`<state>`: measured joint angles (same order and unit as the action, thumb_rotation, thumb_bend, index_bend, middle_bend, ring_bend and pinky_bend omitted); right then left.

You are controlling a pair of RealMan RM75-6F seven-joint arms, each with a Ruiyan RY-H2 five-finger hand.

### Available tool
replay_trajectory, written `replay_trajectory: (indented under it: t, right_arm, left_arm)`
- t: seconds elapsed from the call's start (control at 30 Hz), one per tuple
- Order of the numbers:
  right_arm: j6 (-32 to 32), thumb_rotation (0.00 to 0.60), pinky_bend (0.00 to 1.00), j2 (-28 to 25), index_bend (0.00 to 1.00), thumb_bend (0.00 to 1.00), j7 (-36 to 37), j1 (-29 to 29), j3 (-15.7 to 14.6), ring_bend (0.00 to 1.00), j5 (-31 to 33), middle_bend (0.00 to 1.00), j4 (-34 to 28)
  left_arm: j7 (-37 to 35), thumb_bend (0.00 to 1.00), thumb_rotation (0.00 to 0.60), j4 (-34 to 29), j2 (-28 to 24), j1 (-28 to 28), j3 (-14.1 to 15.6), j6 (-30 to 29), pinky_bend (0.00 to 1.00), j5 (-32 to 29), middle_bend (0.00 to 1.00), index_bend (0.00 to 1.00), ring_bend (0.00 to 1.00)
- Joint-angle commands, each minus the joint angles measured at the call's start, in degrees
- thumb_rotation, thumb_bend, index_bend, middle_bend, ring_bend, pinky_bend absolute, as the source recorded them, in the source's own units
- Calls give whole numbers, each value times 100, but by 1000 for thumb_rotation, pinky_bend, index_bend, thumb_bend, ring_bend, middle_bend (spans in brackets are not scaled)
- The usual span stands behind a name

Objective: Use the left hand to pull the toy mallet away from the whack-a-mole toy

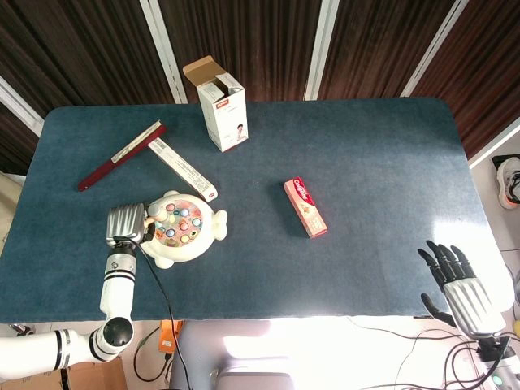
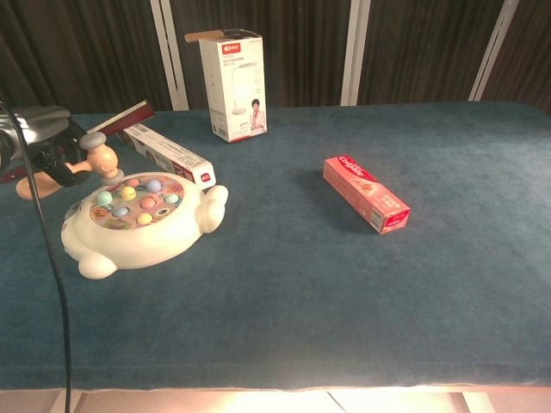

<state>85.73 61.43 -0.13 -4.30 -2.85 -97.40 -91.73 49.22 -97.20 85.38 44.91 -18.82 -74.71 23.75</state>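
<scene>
The cream whack-a-mole toy (image 1: pixel 185 230) with coloured pegs lies at the table's front left, also seen as the toy (image 2: pixel 142 225) in the chest view. The toy mallet (image 2: pixel 102 160), peach and orange, hovers just over the toy's far-left edge, its head (image 1: pixel 154 213) beside the pegs. My left hand (image 1: pixel 127 223) grips the mallet's handle, its dark fingers (image 2: pixel 62 170) wrapped around it. My right hand (image 1: pixel 459 284) hangs off the table's front right corner, fingers spread and holding nothing; the chest view does not show it.
A tall white box (image 1: pixel 221 104) with open flaps stands at the back. A long white-and-red box (image 1: pixel 183 169) and a dark red strip (image 1: pixel 120 154) lie behind the toy. A red toothpaste box (image 1: pixel 306 208) lies mid-table. A black cable (image 2: pixel 52 258) trails from the left arm.
</scene>
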Motion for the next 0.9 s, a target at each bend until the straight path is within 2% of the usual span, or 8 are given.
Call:
replay_trajectory:
  t: [0.03,0.9]
  right_arm:
    - [23,600,0,-9,0,323,3,0,-3,0,-31,0,-13]
    - [29,600,0,-49,0,323,42,-4,-7,0,-48,0,4]
  left_arm:
    - [-52,643,600,44,27,7,24,18,639,10,611,680,464]
    - [-227,643,600,355,45,92,73,178,639,-199,611,680,464]
